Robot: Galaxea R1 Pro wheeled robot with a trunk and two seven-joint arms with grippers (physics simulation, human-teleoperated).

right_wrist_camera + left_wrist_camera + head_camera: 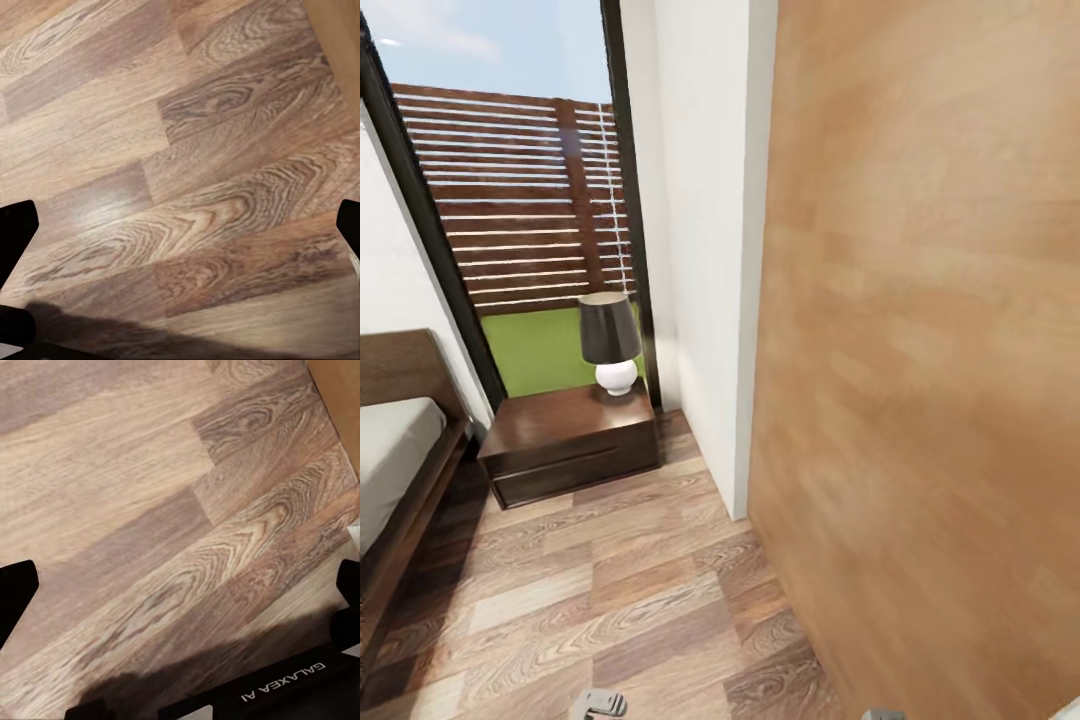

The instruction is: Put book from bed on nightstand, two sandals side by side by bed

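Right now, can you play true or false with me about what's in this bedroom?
1. A lamp stands on the nightstand. True.
2. The lamp's shade is bright red. False: the shade is dark and the base is white.
3. The nightstand sits between the bed and the white wall. True.
4. A book lies on top of the nightstand. False: the lamp is the one thing on it.
5. The floor is made of wood planks. True.
6. Through the window you see a brick wall. False: a slatted brown fence and green grass show outside.

Bright daylight via window [530, 230]; soft renders, maybe slight blur; shadow under bed [400, 470].
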